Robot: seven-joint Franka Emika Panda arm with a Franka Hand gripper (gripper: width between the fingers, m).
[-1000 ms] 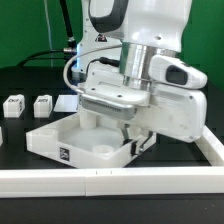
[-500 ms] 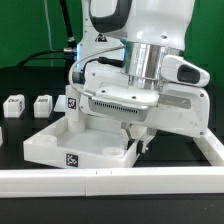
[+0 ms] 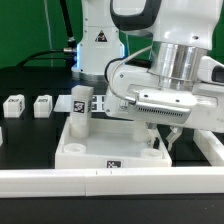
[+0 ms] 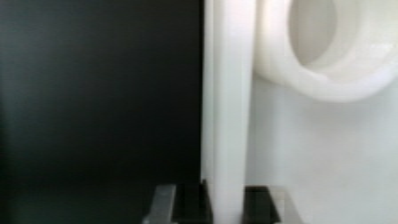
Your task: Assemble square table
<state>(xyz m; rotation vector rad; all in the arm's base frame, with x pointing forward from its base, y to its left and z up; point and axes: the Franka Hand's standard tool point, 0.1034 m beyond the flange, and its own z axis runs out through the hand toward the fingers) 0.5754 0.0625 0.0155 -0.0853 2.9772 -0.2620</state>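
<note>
**Claw:** The claw (image 3: pixel 166 140) is closed narrow on the raised rim (image 4: pixel 231 100) of the white square slab (image 3: pixel 105 148). It grips the side of the slab toward the exterior view's right. In the wrist view, two dark fingertips (image 4: pixel 178 205) stand one on each side of that rim, with no gap showing between pad and rim.

**Slab:** It lies on the black bench (image 3: pixel 25 140), just behind the long white border wall (image 3: pixel 60 186). Its near edge runs close along that wall. A black-and-white tag (image 3: pixel 112 167) sits on the near rim. A round socket (image 4: pixel 338 50) shows right beside the gripped rim in the wrist view. The arm (image 3: pixel 185 70) hangs over the slab's half toward the exterior view's right and hides part of it.

**Legs:** One tall leg block (image 3: pixel 80 112) stands upright at the slab's far corner on the exterior view's left, its tag facing the camera. I cannot tell whether it is seated in a socket. Two small leg blocks (image 3: pixel 13 105) (image 3: pixel 43 104) rest side by side on the bench. They sit further to the exterior view's left, apart from the slab.
</note>
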